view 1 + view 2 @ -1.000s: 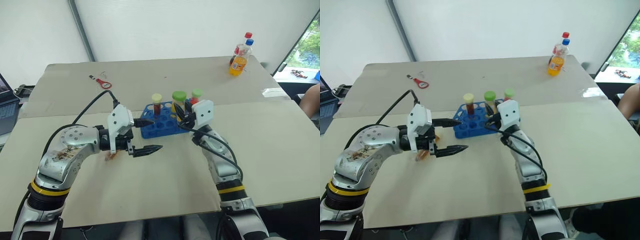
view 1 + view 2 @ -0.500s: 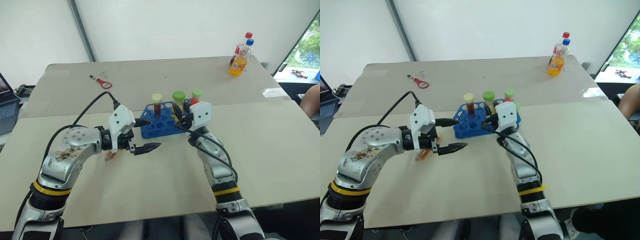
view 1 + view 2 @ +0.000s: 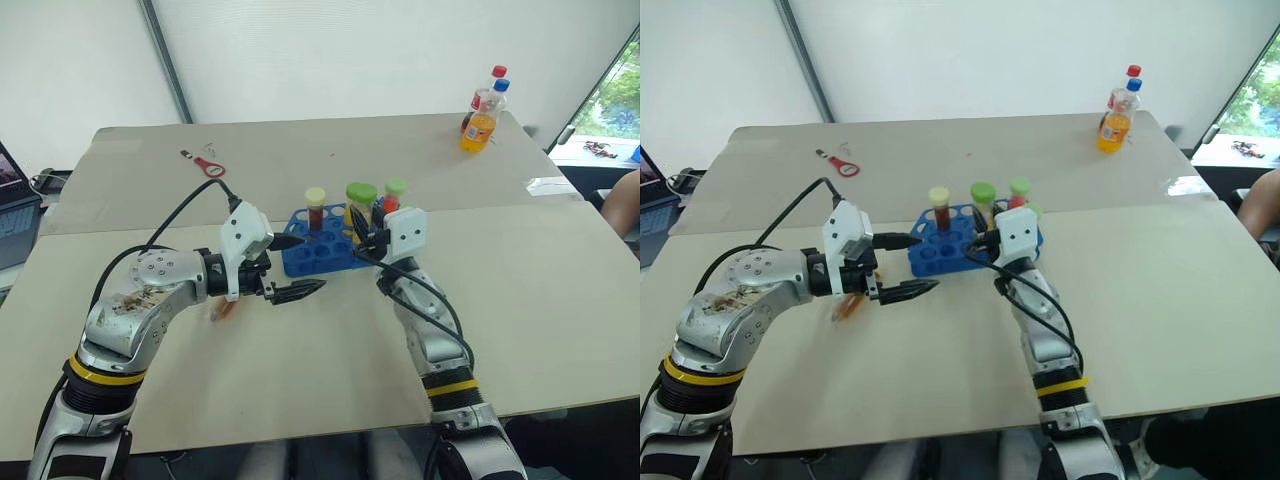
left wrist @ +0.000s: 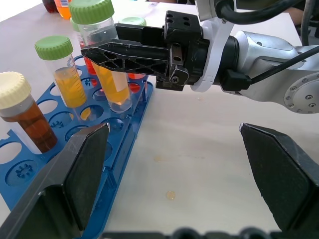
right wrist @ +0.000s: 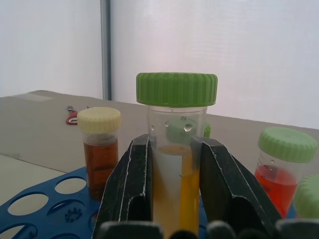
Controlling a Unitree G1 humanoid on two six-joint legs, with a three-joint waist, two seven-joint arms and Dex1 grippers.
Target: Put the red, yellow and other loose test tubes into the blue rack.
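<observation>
**Yellow tube poised over the rack**

The right gripper (image 5: pixel 172 196) is clenched on the yellow tube (image 5: pixel 174 169), green cap up, long axis upright, its base seemingly just entering a hole at the blue rack (image 3: pixel 318 252)'s near right corner; whether it is seated is hard to judge. Five capped tubes stand at the rack: cream-capped brown tube (image 3: pixel 315 208), this yellow one and three more green-capped. The left gripper (image 3: pixel 293 268) hangs spread wide and empty at nine o'clock of the rack. One loose orange tube (image 3: pixel 224 308) lies below the left wrist, nearest that arm.
</observation>
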